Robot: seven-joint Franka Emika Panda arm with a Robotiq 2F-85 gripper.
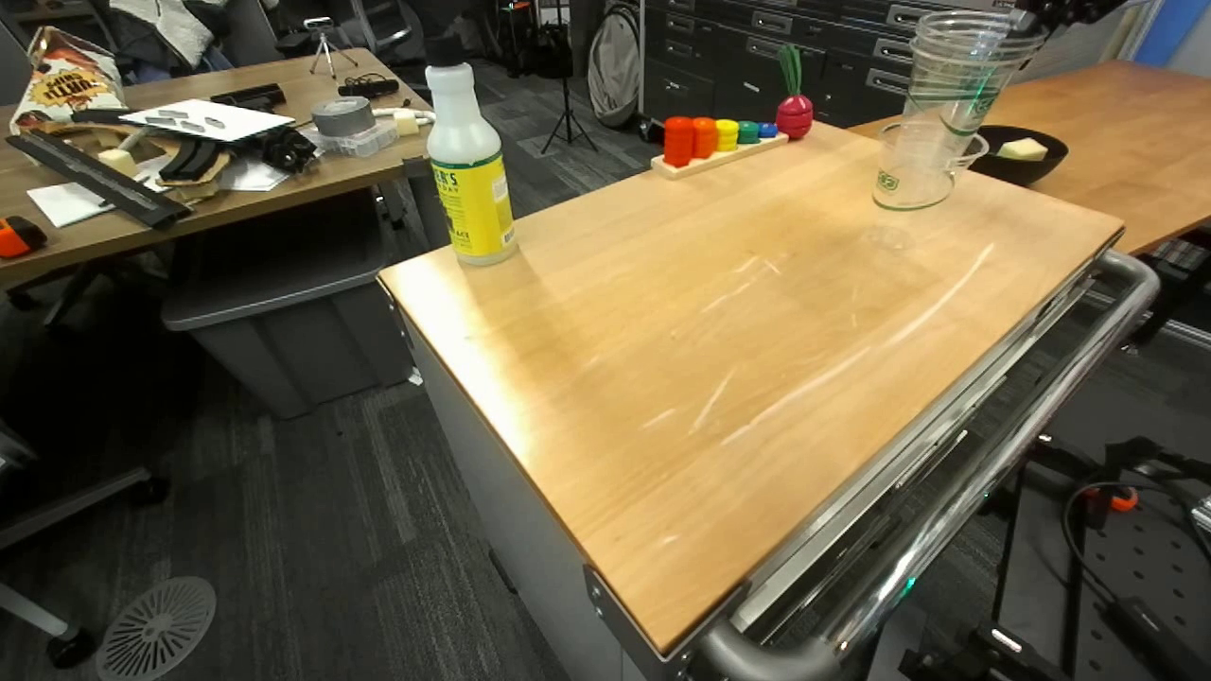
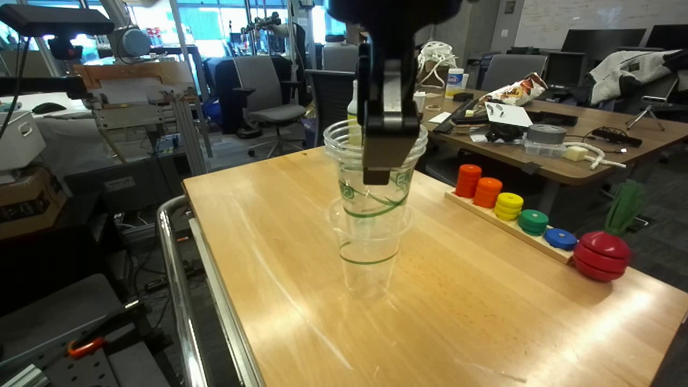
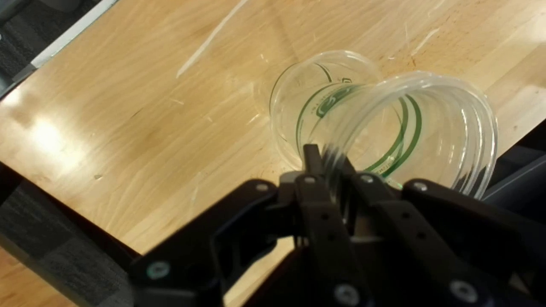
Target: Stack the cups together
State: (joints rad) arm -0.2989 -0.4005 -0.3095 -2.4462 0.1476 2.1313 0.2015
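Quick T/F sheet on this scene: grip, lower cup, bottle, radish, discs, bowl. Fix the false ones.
1. The gripper holds nested cups. True.
2. The lower cup lies on its side. False: it stands rim up on the worktop.
3. The bottle stands upright. True.
4. The radish sits beside the blue discs. True.
5. The blue discs form the tallest pile. False: the red discs do.
6. The bowl is white. False: it is black.

I see clear, green-printed nested cups raised, rims up; below them, another clear cup stands upright on the desk.
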